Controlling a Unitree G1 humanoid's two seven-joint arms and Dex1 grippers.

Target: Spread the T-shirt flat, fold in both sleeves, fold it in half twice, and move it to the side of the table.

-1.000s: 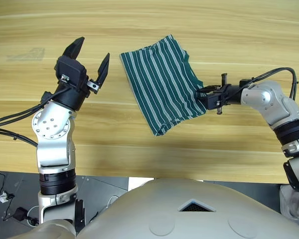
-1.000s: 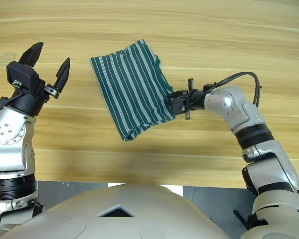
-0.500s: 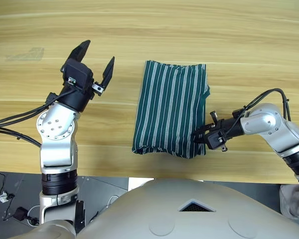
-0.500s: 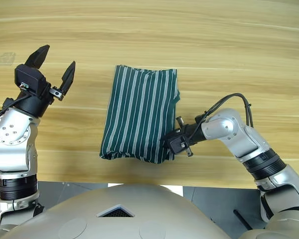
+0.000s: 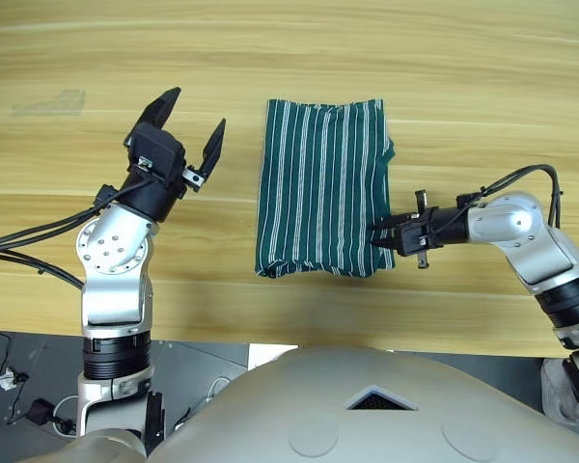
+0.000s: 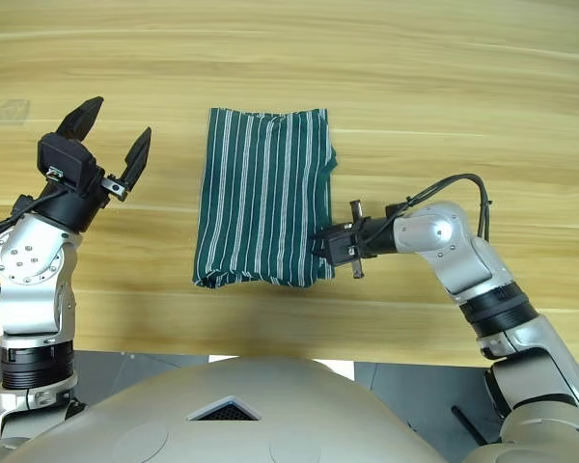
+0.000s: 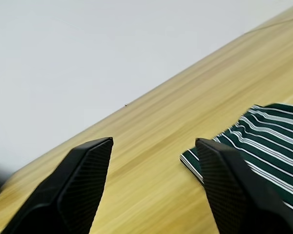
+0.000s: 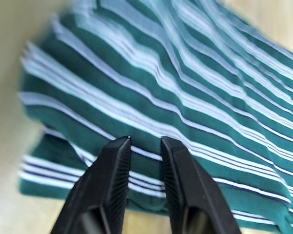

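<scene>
Folded into a compact striped rectangle, the T-shirt (image 5: 323,188) lies near the front edge of the table (image 5: 463,77). The right gripper (image 5: 378,235), fingers nearly closed, presses on it near its right edge, apparently to turn it straight. The left gripper (image 5: 194,112) hangs wide open and empty beside it; no lettering is legible.

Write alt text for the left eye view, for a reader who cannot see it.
A folded green-and-white striped T-shirt lies flat on a wooden table. The robot's right hand presses on the shirt's right side near the front corner. The left hand is open, to the left of the shirt and apart from it.
</scene>
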